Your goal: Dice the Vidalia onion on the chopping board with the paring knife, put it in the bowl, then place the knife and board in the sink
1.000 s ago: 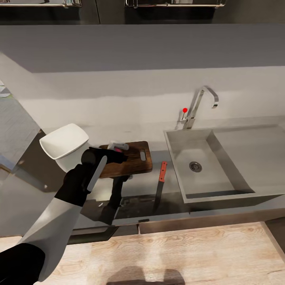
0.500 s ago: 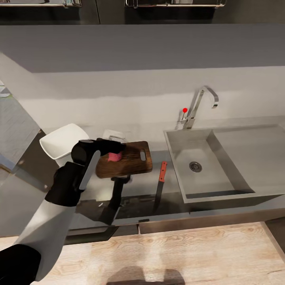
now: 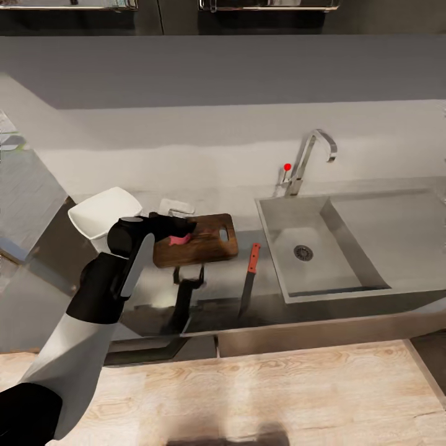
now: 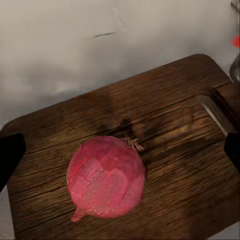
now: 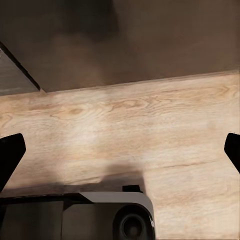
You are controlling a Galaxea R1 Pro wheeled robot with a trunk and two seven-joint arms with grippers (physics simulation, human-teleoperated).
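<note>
I have the pinkish-red round Vidalia onion lying on the dark brown wooden chopping board, towards the board's left end, away from the oval slot hole. It is there because dicing comes next. My left gripper hangs just above it with its fingers spread wide, one dark tip at each side of the wrist view, neither touching the onion. The right gripper is also wide apart, pointing at the pale wooden floor.

The slim paring knife with the reddish-brown handle lies on the glossy grey countertop between the board and the grey steel sink, handy for picking up. The white squarish bowl waits off the board's left end.

Against the earlier pictures, the left arm has drawn back towards the bowl side, and the whole view has shifted slightly, so my camera moved.
</note>
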